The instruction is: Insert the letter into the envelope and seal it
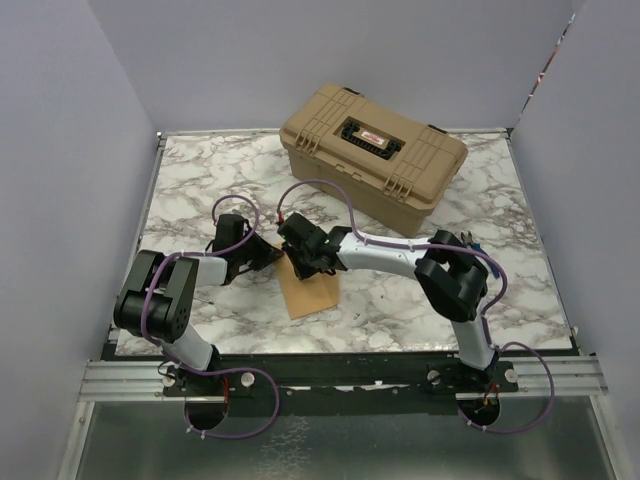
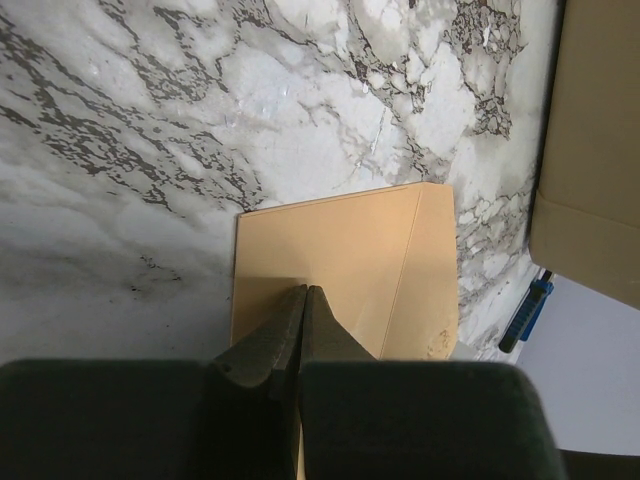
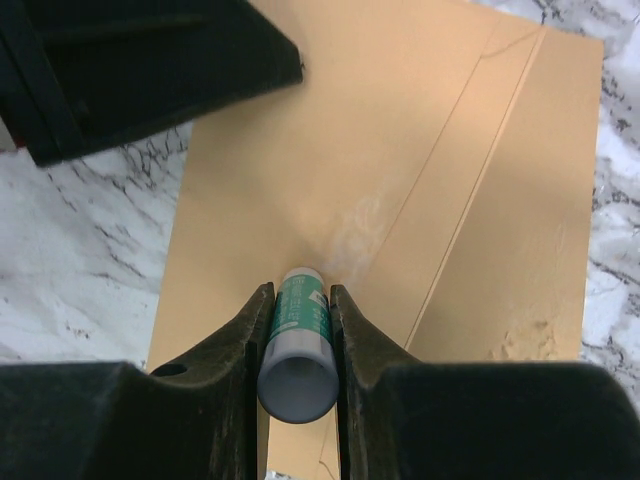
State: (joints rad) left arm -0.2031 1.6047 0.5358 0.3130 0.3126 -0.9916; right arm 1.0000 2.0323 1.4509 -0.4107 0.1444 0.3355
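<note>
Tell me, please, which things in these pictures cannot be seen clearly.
- The letter: in no view; whether it is inside the envelope cannot be told.
- Glue stick label: right wrist view, hidden by fingers of the right gripper.
- Envelope's far end: top view, covered by the left gripper and right gripper.
- Blue tool: left wrist view, too small to identify.

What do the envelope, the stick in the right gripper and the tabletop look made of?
Envelope: matte orange-brown kraft paper, with crisp fold lines. Stick: smooth plastic tube, green-printed label, probably glue, given the whitish smear ahead of it. Tabletop: marble-patterned, slightly glossy; real stone or laminate, cannot tell.
</note>
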